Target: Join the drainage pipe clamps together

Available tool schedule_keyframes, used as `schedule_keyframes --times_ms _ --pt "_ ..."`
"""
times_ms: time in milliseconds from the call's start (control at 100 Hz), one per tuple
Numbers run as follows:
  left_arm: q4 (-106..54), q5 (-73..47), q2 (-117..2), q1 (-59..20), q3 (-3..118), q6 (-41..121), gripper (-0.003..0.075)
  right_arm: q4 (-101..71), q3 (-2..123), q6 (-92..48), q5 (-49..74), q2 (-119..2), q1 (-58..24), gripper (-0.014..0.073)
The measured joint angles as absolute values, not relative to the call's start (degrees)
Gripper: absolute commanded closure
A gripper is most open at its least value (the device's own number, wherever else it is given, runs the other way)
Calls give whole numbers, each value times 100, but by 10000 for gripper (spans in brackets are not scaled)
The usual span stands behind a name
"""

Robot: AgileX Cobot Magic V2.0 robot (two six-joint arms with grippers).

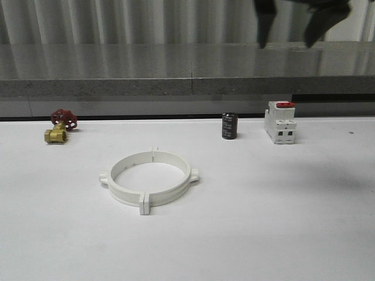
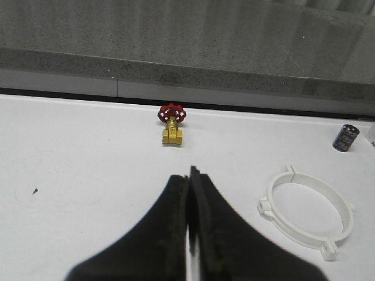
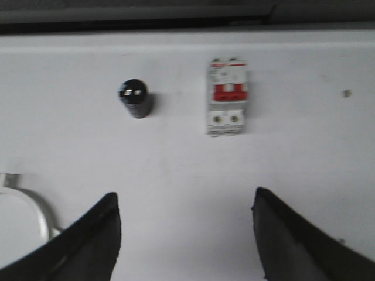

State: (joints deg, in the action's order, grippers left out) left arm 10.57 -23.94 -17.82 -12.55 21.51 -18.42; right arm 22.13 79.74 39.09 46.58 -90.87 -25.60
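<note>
The two white plastic semicircular pipe clamps [image 1: 149, 181] are lying joined as one ring — well apart from the spread-open right gripper [image 3: 186, 234] and the pressed-closed, empty left gripper [image 2: 191, 193].

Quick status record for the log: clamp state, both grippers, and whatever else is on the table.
clamps: the drainage pipe clamps lie flat on the white table as one closed ring, end tabs meeting at front and back
left gripper: shut, holding nothing, over bare table beside the ring
right gripper: open, empty, raised above the table's far right side
other items: brass valve with red handwheel far left; black cylinder and red-topped switch far right, all apart from the ring
</note>
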Motion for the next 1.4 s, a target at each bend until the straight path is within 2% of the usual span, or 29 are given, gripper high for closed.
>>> schedule_keyframes --times_ms 350,560,650,820,870,1400 --pt "1057 -2394 -1782 -1255 2151 -1842 741 1465 6101 2122 4604 -6298 -621 105" --pt "1057 -2394 -1782 -1255 2151 -1842 741 695 5007 1199 4723 -4737 -93 126" --pt "1057 -2394 -1782 -1255 2151 -1842 741 577 4635 1105 4938 -4164 -73 231" --pt "1057 -2394 -1782 -1255 2151 -1842 741 560 4118 989 5227 -3226 -73 588" --pt "1057 -2394 -1782 -1255 2151 -1842 741 560 4059 966 5253 -3051 -73 666" --pt "1057 -2394 -1782 -1255 2151 -1842 741 560 4027 944 5317 -2769 -73 661"
